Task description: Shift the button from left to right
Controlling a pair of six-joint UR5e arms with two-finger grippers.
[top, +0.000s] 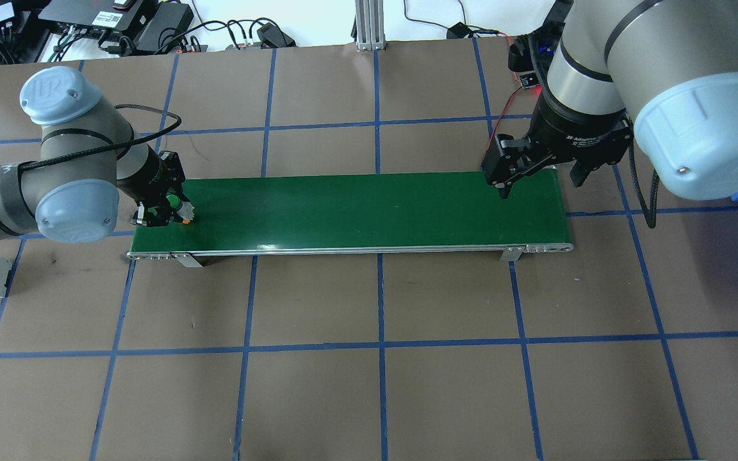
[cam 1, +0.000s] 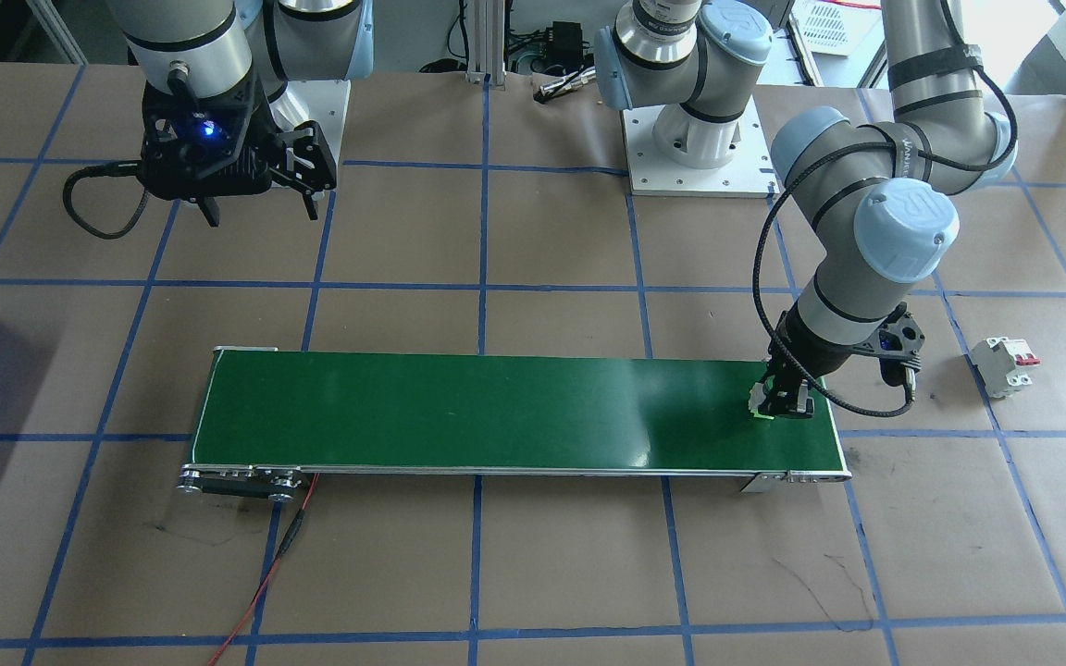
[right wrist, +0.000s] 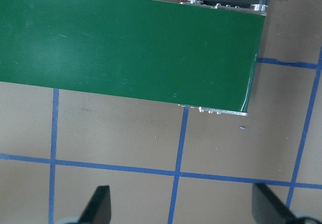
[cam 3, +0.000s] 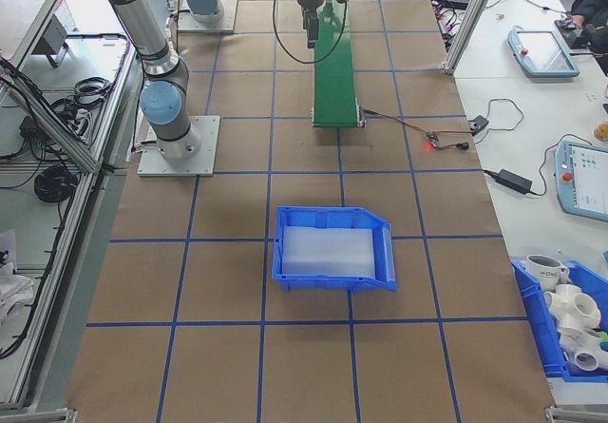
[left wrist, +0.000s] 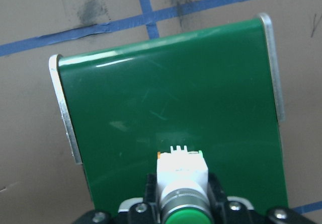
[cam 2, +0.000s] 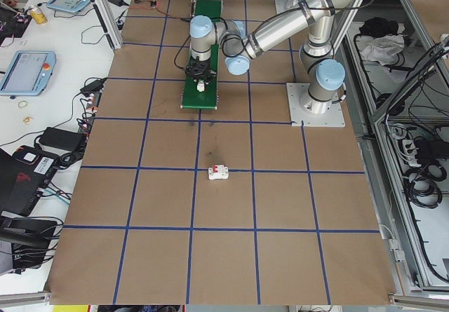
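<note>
One button (left wrist: 182,183) apparently within left pincer (left wrist: 182,196)

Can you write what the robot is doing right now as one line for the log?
left gripper: shut on button, over left end of green conveyor belt | right gripper: open, empty, high up near belt's right end | button not yet moved right

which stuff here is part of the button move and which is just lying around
In the job: button, left end effector shut on it, green conveyor belt, right end effector open.

Lying about: circuit breaker, blue bin.
</note>
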